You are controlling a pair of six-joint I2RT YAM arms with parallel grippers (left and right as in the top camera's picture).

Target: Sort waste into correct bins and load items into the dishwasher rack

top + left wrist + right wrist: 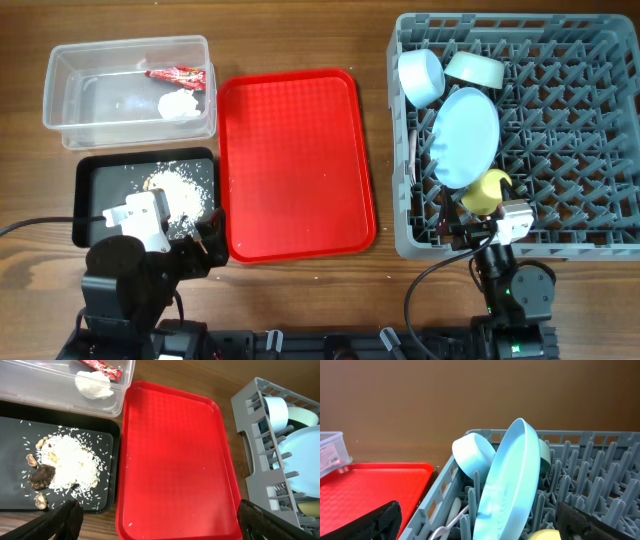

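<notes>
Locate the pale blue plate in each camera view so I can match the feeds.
Overhead: the pale blue plate stands on edge in the left part of the dishwasher rack, right of the picture's centre.
Left wrist: at the right edge, behind the rack's wall.
Right wrist: in the centre, seen edge-on and tilted.
Shared landmark: the red tray, left of the rack in all three.

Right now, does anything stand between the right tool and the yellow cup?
Nothing visible does. The cup is at the front edge of the rack, right before the right tool, low between its spread fingers in the wrist view. The plate stands behind the cup, not in between.
</notes>
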